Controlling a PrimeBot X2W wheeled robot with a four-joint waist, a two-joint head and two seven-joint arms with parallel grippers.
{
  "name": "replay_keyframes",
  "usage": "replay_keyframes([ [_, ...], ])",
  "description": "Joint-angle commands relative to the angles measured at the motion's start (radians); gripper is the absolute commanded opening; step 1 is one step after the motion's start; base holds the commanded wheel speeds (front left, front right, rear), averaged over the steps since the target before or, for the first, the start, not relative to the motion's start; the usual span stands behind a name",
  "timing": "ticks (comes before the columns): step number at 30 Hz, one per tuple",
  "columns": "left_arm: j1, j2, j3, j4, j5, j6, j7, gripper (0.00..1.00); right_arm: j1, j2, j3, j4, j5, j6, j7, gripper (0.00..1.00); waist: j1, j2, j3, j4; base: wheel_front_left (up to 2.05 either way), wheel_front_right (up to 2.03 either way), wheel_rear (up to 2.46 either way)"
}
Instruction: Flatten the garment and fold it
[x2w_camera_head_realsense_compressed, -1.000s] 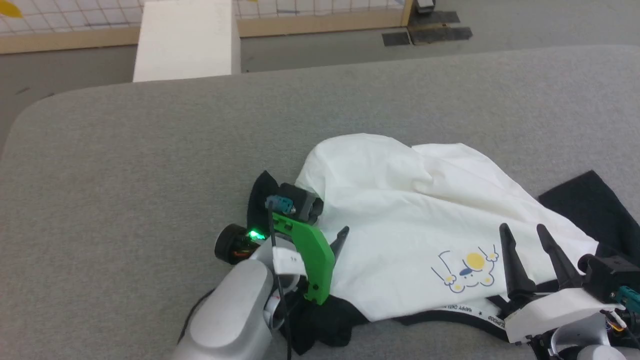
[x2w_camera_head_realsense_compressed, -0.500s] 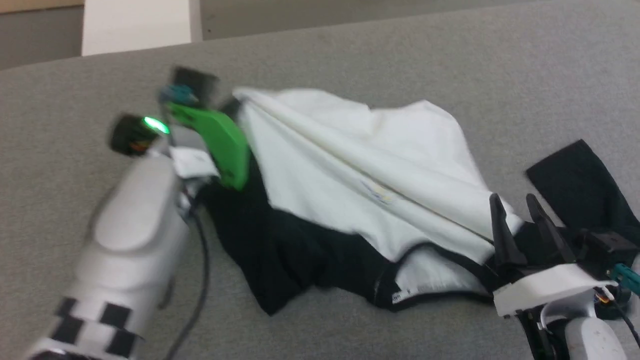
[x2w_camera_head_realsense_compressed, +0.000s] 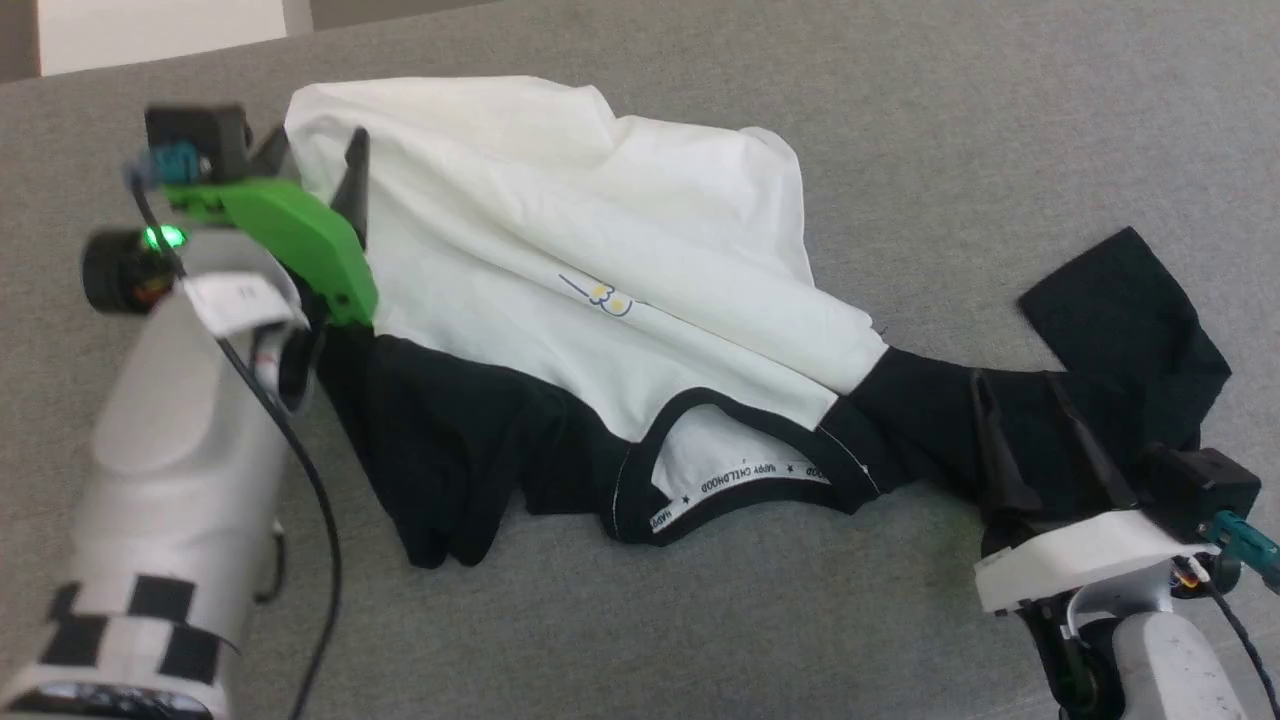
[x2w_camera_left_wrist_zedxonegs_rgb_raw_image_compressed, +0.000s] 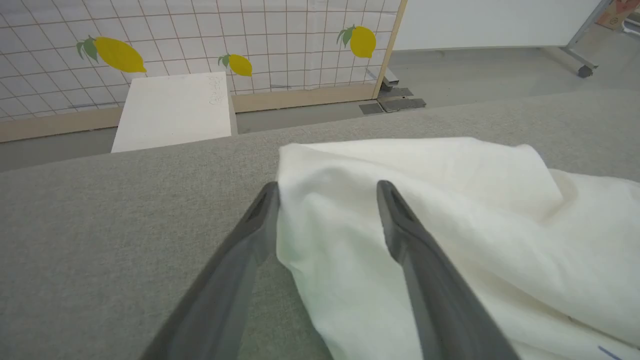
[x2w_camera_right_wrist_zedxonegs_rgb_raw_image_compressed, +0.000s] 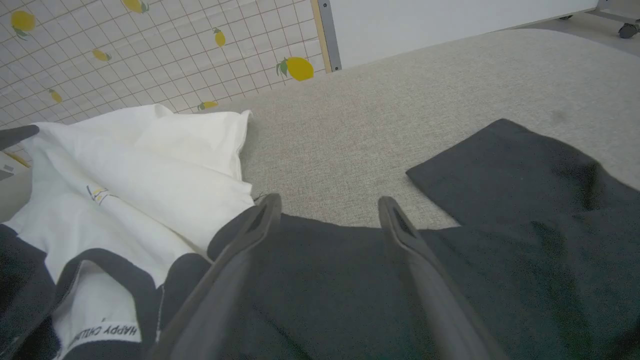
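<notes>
The left gripper (x2w_camera_head_realsense_compressed: 315, 148) has its fingers spread wide astride the far white corner of the garment (x2w_camera_head_realsense_compressed: 600, 200), which lies rumpled across the grey table (x2w_camera_head_realsense_compressed: 700, 620) with its collar toward the robot, and the right gripper (x2w_camera_head_realsense_compressed: 1015, 385), equally wide, sits over the black sleeve.

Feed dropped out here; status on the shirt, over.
Left gripper open, white corner between its fingers. Right gripper open over the black sleeve. Garment crumpled on the table, not yet flat. No obstruction seen.
</notes>
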Motion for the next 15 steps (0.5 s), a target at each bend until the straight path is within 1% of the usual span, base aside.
replay_keyframes([
  [1, 0.043, -0.017, 0.007, -0.005, -0.022, -0.001, -0.033, 1.0, -0.007, 0.001, -0.009, 0.0, -0.008, -0.002, -0.003, 1.0, -0.0002, -0.0001, -0.039, 0.04, 0.0, 0.0, 0.0],
  [5, 0.141, -0.064, 0.023, -0.041, -0.061, 0.004, -0.108, 1.0, 0.007, 0.001, -0.028, -0.012, -0.029, -0.002, 0.013, 1.0, -0.0002, -0.0001, -0.09, 0.089, 0.0, 0.0, 0.0],
  [8, 0.22, -0.097, 0.024, -0.092, -0.078, 0.015, -0.138, 1.0, 0.024, 0.001, -0.041, -0.026, -0.041, -0.002, 0.028, 1.0, -0.0002, -0.0001, -0.127, 0.13, 0.0, 0.0, 0.0],
  [11, 0.297, -0.116, 0.024, -0.144, -0.093, 0.038, -0.134, 1.0, 0.037, 0.001, -0.042, -0.04, -0.046, -0.002, 0.046, 1.0, -0.0002, -0.0001, -0.154, 0.159, 0.0, 0.0, 0.0],
  [15, 0.387, -0.128, 0.024, -0.199, -0.118, 0.076, -0.073, 1.0, 0.055, 0.001, -0.042, -0.059, -0.049, -0.002, 0.067, 1.0, -0.0002, -0.0001, -0.179, 0.18, 0.0, 0.0, 0.0],
])
